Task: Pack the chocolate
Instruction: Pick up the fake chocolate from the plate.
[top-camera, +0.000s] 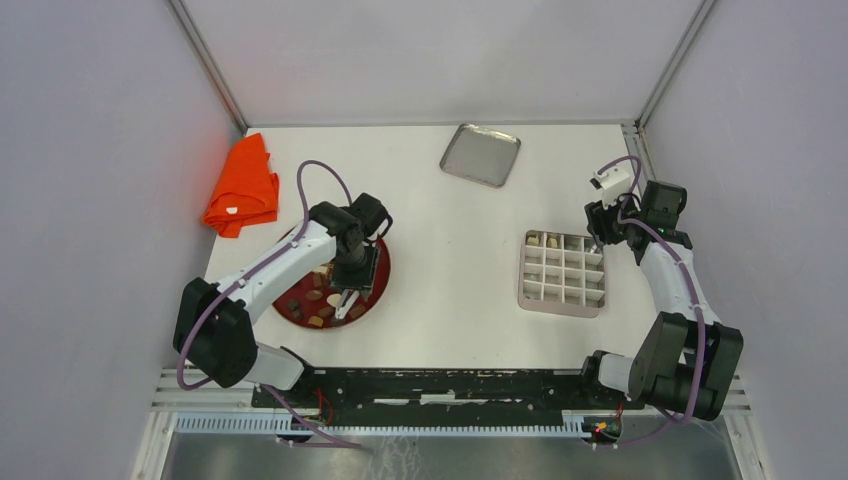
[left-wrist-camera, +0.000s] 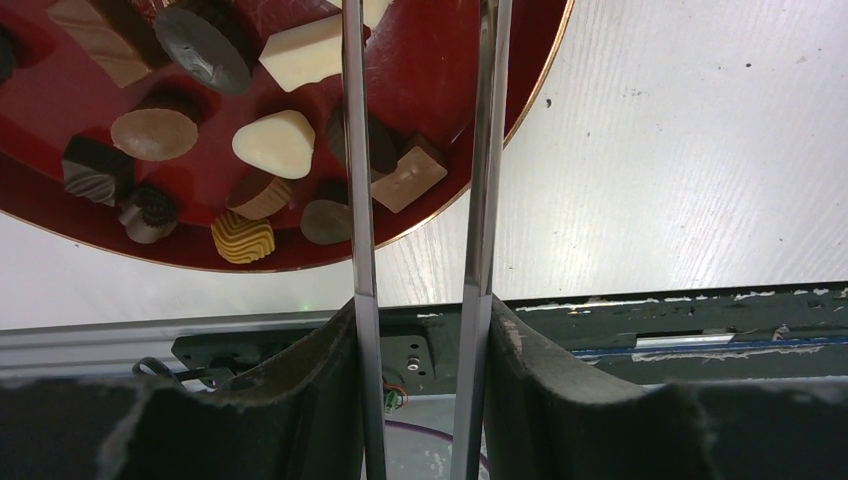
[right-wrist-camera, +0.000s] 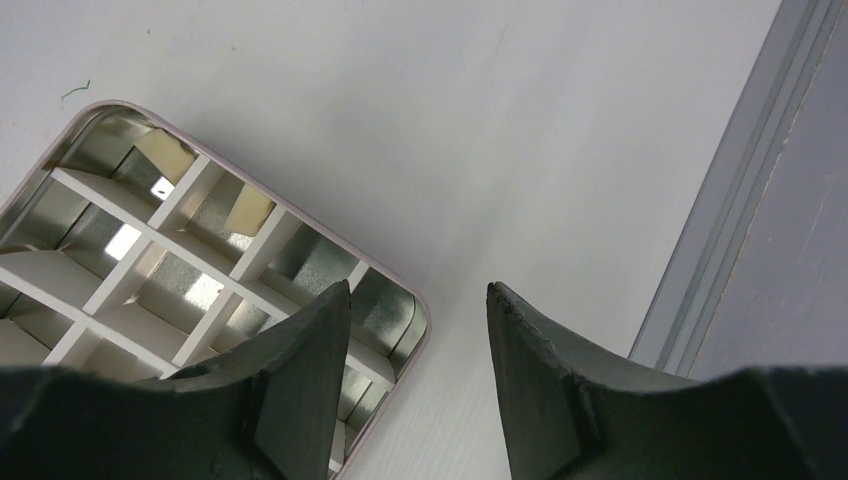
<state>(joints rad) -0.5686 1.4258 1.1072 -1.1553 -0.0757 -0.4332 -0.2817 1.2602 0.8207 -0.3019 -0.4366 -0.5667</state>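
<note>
1. Left gripper (top-camera: 345, 300): it holds metal tongs, their long thin arms apart with nothing clamped, over the near edge of the red plate (left-wrist-camera: 430, 70), on the table's (top-camera: 450, 320) near-left part
2. The chocolate (left-wrist-camera: 275, 140) lies loose on that plate. One tan piece (left-wrist-camera: 410, 178) sits between the arms, closer to the left one and skewed to them. Judged the likely pick, it needs a straight descent
3. Right gripper (right-wrist-camera: 418, 290): jaws apart, empty, above the far-right corner of the divided box (right-wrist-camera: 90, 105). The left arm is nearer the chocolate

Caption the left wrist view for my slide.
Left pincer holding open metal tongs, their arms flanking a tan chocolate on the red plate.
</note>
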